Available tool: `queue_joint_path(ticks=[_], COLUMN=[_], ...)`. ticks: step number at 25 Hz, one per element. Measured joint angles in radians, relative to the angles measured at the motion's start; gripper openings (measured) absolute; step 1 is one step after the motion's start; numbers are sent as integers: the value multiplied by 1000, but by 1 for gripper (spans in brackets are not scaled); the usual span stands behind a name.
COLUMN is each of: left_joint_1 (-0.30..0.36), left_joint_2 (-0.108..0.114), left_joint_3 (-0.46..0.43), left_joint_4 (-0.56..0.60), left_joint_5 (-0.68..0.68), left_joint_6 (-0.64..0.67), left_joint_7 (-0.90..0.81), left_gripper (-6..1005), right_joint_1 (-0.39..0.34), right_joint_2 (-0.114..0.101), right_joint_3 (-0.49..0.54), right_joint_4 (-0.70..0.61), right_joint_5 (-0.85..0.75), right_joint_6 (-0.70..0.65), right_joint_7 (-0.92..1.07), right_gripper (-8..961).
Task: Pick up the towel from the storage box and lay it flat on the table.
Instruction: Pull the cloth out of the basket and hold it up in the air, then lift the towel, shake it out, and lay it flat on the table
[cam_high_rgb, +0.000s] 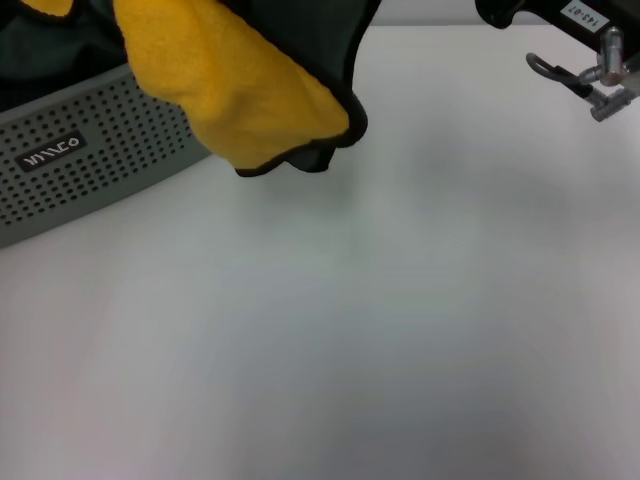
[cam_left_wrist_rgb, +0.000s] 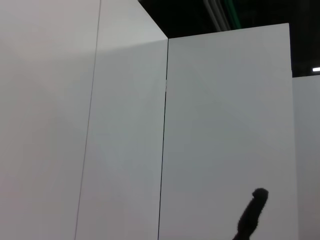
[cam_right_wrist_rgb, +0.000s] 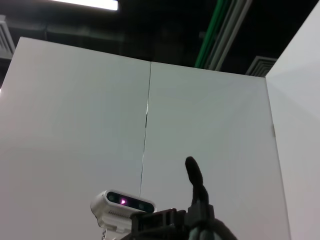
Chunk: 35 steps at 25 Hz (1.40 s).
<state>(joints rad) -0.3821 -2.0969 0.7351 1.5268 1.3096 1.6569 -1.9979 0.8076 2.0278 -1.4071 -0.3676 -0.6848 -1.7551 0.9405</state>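
Up at the far left corner of the smooth white table (cam_high_rgb: 380, 330), the fluffy towel (cam_high_rgb: 240, 95) hangs bunched, yellow face out with black edging, over the perforated grey storage box (cam_high_rgb: 100, 160). Neither gripper's fingers are visible; only right-arm hardware (cam_high_rgb: 590, 60) shows, cut off at the far right corner.

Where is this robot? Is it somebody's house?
Probably not a house; it looks like a lab or workshop. White partition panels stand around it, pipes run under a dark ceiling, and the table is plain white.
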Motion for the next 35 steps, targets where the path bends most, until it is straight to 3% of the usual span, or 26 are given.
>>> queue_joint_path(ticks=[12,27,35], left_joint_1=[23,57,-2], left_joint_2=[5,22,18], left_joint_3=[-6,-88,-80], left_joint_4=[-147,-467,-660], left_joint_5=[-5,-46,-32], left_joint_6=[72,298,295], left_joint_7=[68,233,459], left_gripper=[28,28,28], right_joint_1=[-74,-191,-189], right_joint_2=[-6,-18,-25], right_joint_3=[31,92,85], right_joint_4=[0,-29,-21], right_joint_5=[52,43,-5], right_joint_6=[14,-35,34], right_joint_7=[-79,-36,-32], right_gripper=[7,6,7])
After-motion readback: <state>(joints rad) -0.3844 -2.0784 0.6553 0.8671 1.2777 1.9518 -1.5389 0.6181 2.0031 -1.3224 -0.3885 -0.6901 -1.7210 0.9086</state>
